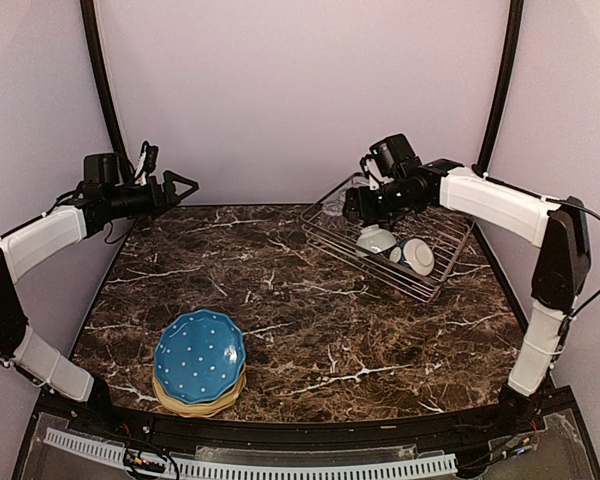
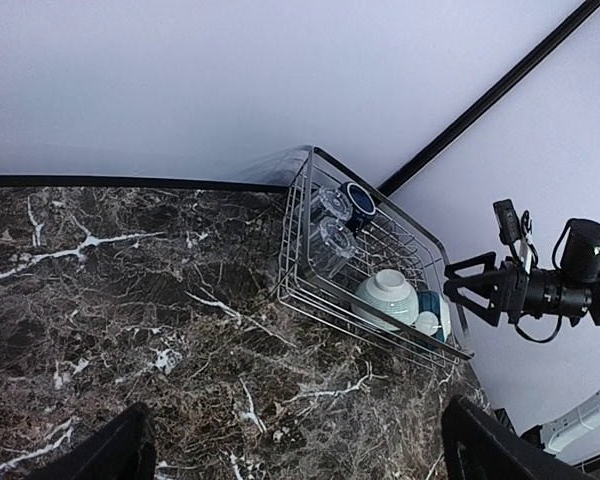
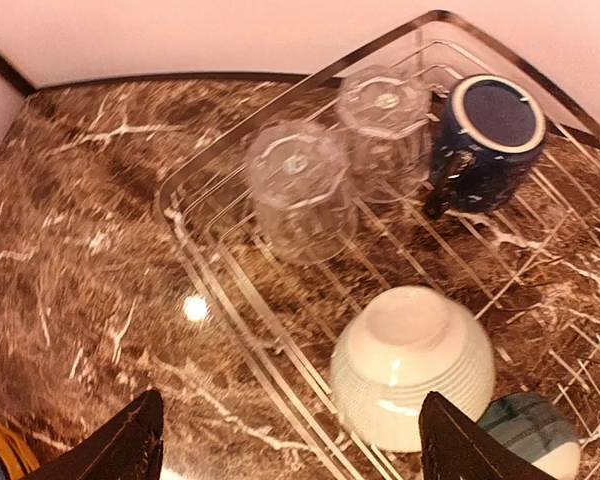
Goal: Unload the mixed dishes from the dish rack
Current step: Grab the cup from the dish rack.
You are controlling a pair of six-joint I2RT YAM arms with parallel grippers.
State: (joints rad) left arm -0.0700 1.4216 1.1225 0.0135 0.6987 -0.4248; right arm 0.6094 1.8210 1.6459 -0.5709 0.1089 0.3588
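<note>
Dish rack point(image 1: 446, 254) sits far right on table point(image 1: 310, 330) w/ 2 upturned glass tumblers point(image 3: 300, 190), navy mug point(image 3: 485, 140) & white bowls point(image 3: 410, 365) inside, plate stack point(image 1: 200, 355) near left; R gripper point(image 2: 452, 290) over rack, jaws wide, empty; L gripper point(image 1: 188, 186) far left, wide, empty.

Note the dish rack point(image 1: 450, 250) of thin, bright metal wire on your glossy, brown marble-patterned table point(image 1: 310, 300). You see two clear, faceted glass tumblers point(image 3: 300, 190), a glazed navy mug point(image 3: 485, 140) and a glossy white bowl point(image 3: 410, 365) with fine ribbing.
</note>
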